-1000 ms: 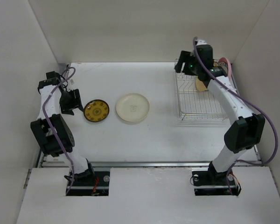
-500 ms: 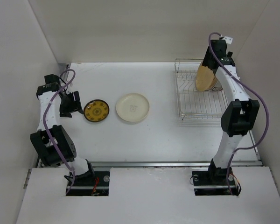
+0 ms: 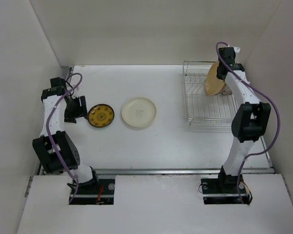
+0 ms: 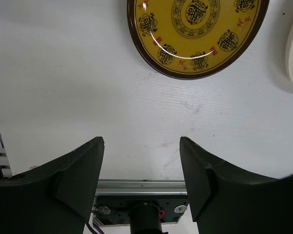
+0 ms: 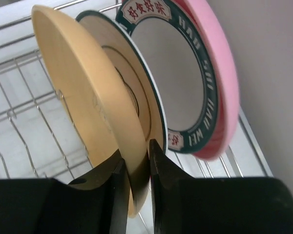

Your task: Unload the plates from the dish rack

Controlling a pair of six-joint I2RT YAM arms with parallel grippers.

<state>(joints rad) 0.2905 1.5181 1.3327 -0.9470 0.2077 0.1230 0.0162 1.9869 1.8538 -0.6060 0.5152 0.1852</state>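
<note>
Right pincer (image 5: 136,158) is clamped on the rim of the round tan plate (image 5: 83,83), which stands in the silver wire dish rack (image 3: 205,105) at the table's far right corner. It's a thin edge grip, so lifting could let it slip or knock the teal-lettered white plate (image 5: 171,73) right behind.

White table (image 3: 176,141) with faint scuffs, plain white walls (image 3: 136,29) on three sides, metal rail (image 3: 156,171) along the table's near edge, white panel (image 3: 156,204) in front
</note>
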